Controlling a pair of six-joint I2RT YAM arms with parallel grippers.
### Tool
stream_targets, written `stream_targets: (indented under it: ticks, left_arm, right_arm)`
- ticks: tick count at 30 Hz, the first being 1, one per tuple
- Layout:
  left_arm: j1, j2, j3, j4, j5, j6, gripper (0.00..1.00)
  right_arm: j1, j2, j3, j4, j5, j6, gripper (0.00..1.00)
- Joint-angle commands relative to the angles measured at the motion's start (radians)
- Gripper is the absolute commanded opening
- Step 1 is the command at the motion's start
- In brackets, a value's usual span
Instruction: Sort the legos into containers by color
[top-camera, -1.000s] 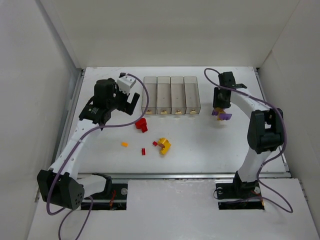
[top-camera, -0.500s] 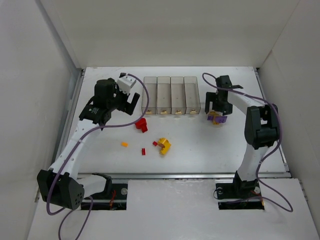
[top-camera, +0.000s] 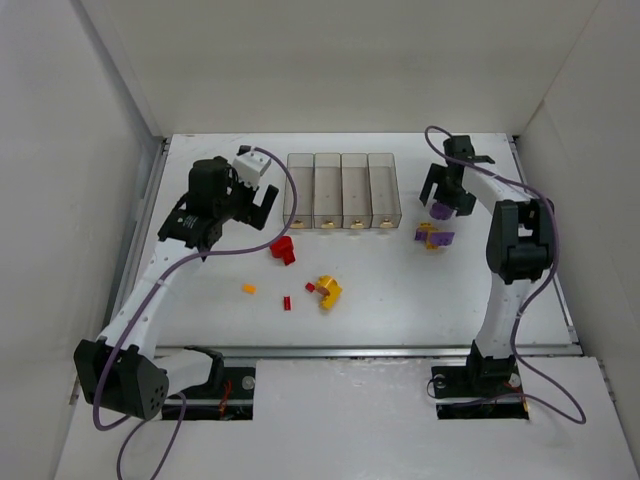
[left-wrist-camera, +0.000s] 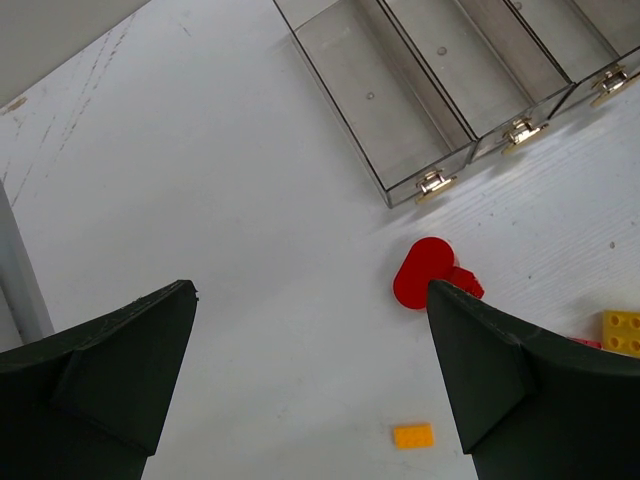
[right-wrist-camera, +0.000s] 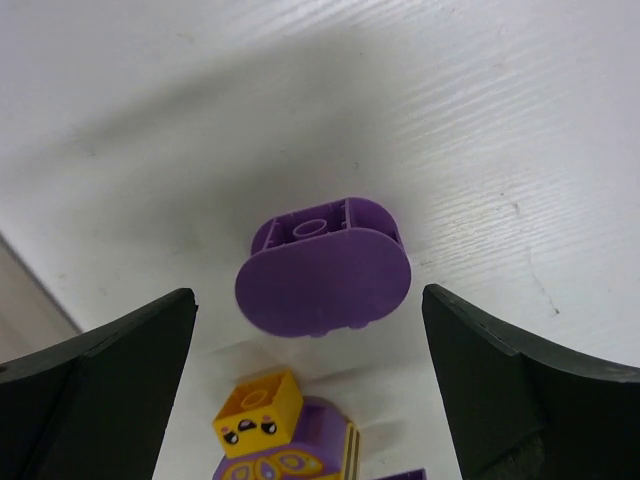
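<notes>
Your right hand (top-camera: 447, 201) hangs spread over a rounded purple lego (right-wrist-camera: 322, 268) on the counter (right-wrist-camera: 480, 120), right of the containers (top-camera: 341, 157). Light, hard, slick plastic, likely: pinch its straight sides. Your left hand (left-wrist-camera: 310, 292) is spread too.

A rounded lego (right-wrist-camera: 322, 270) lies between the fingers of the right gripper (right-wrist-camera: 308, 295), touching neither. A stacked cluster (right-wrist-camera: 285, 440) sits just behind it, nearer the wrist. Ahead of the left gripper (left-wrist-camera: 310, 292), off to its right, the containers (left-wrist-camera: 370, 95) stand side by side. On the table (left-wrist-camera: 200, 150), a second rounded lego (left-wrist-camera: 425, 272) lies just inside that gripper's right finger, with a flat lego (left-wrist-camera: 413, 435) behind it and a far cluster (left-wrist-camera: 625, 330) beyond the finger.
</notes>
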Motion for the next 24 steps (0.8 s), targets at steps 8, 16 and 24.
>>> stream_targets:
  ticks: [8,16,24]
  left_arm:
    - [-0.002,-0.049,-0.008,0.028,-0.027,0.008,0.99]
    - [-0.002,-0.049,-0.008,0.028,-0.036,0.008,0.99]
    - [-0.002,-0.049,-0.037,0.028,-0.027,0.032,0.99]
  right_arm:
    - [0.008,0.059,0.024,0.050,0.048,0.002,0.99]
    - [0.008,0.070,0.015,0.093,0.047,-0.031,0.71]
    - [0.008,0.041,0.063,0.079,0.093,-0.126,0.14]
